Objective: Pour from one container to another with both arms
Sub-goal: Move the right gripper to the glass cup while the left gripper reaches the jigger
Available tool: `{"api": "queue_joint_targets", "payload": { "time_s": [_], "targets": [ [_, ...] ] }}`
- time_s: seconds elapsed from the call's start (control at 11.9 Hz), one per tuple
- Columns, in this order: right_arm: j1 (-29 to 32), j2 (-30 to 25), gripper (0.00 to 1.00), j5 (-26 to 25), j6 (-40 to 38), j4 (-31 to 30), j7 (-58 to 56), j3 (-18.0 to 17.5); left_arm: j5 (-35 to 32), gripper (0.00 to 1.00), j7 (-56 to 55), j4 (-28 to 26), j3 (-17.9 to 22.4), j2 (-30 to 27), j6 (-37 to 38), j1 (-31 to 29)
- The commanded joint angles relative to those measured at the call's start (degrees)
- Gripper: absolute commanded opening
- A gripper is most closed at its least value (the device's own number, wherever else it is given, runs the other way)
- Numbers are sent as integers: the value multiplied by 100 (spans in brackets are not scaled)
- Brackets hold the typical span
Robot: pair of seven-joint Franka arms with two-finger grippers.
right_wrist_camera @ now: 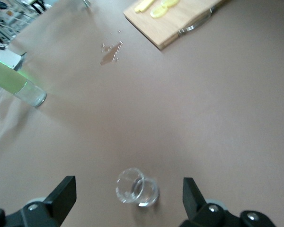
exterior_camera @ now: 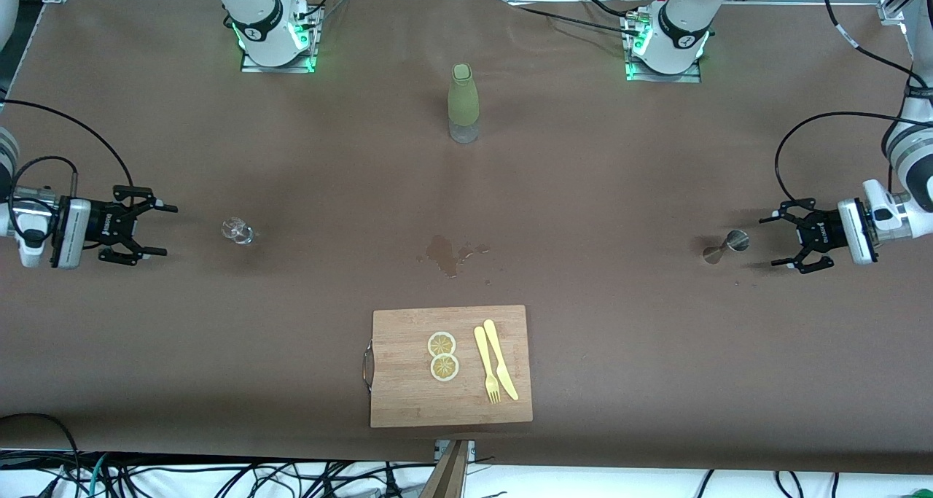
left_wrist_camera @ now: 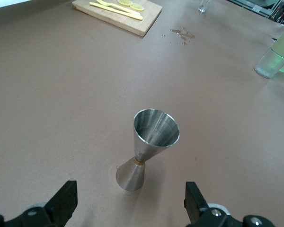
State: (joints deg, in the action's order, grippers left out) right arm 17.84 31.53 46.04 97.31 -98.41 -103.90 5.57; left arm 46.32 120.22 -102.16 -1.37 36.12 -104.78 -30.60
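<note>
Brown paper covers the whole table [exterior_camera: 219, 352], and both arms hang low at its two ends, pointing inward at each other. The left gripper [exterior_camera: 781, 241] has its fingers spread wide with nothing between them; just ahead of its fingertips stands a steel jigger [exterior_camera: 726, 246], upright on its smaller cone, apart from the pads. From the left wrist view the jigger [left_wrist_camera: 146, 149] sits squarely between the two open fingers [left_wrist_camera: 61, 201], its upper cup looking dry.

The right gripper [exterior_camera: 157, 230] is likewise wide open and holds nothing. A small clear glass [exterior_camera: 237, 230] stands upright a little ahead of its fingertips; in the right wrist view the glass [right_wrist_camera: 137, 187] rests centred between the fingers [right_wrist_camera: 62, 195], untouched.

Between the two grippers, toward the arm bases, stands a bottle [exterior_camera: 463, 103] with a pale green sleeve. A wet spill [exterior_camera: 446, 254] marks the paper midway between them, and nearer the front camera lies a wooden cutting board [exterior_camera: 408, 396] carrying two lemon slices [exterior_camera: 442, 356], a yellow fork [exterior_camera: 486, 363] and knife [exterior_camera: 501, 359].
</note>
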Motion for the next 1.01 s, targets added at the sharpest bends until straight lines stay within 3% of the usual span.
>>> {"api": "queue_joint_targets", "payload": {
  "time_s": [0.0, 0.42, 0.92],
  "targets": [
    [245, 405, 100, 562, -255, 32, -1155, -65, 255, 100, 537, 161, -4, 368, 98, -52],
    [413, 1012, 100, 1064, -353, 32, -3186, -74, 606, 99, 1467, 170, -4, 571, 300, -52],
    [431, 1610, 100, 1127, -353, 94, -4067, -258, 1116, 99, 2269, 161, -4, 852, 485, 62]
  ]
}}
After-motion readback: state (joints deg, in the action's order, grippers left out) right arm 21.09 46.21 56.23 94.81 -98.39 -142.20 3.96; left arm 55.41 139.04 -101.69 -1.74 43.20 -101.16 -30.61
